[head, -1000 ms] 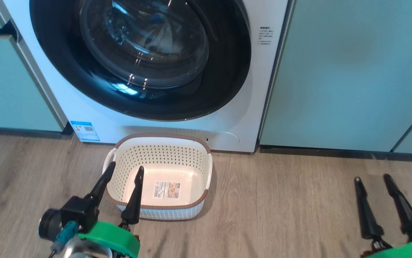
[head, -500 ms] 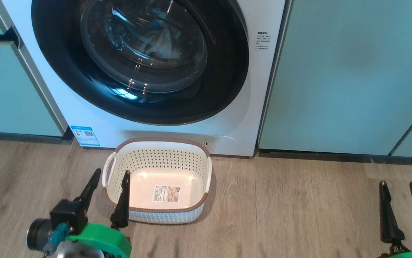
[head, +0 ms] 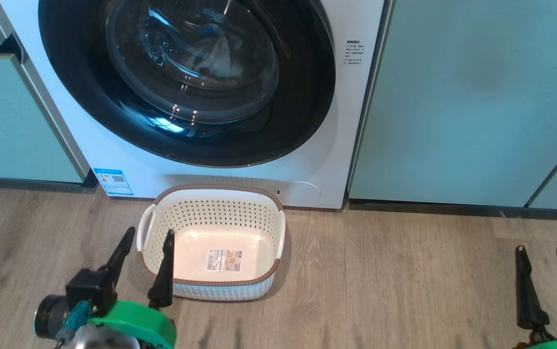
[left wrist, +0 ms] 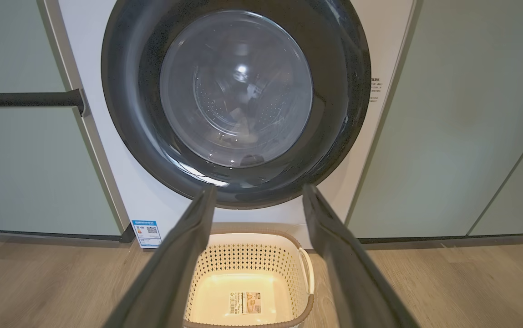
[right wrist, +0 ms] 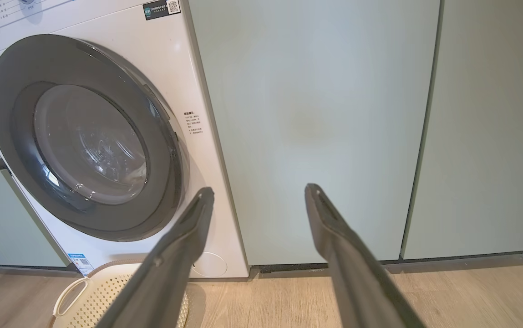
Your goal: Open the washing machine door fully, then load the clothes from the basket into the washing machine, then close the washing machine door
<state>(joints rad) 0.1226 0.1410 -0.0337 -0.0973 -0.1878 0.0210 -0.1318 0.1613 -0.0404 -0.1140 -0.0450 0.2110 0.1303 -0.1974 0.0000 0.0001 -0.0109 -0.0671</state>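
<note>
Seemingly near the finish: left jaws and right jaws both stand wide and empty, low over the floor (head: 404,291). Just by the left pair, the basket (head: 259,287) sits bare. Pale clothes (head: 220,51) show through the shut washing machine door (head: 89,111), so nothing appears left.

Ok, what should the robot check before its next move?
1. Washing machine door flat against the washing machine: ok.
2. Door latched: cannot tell.
3. Basket empty, just a label on its bottom: ok.
4. Clothes inside, pale fabric seen through the door: ok.
5. Left gripper open, holding nothing: ok.
6. Right gripper open, holding nothing: ok.
</note>
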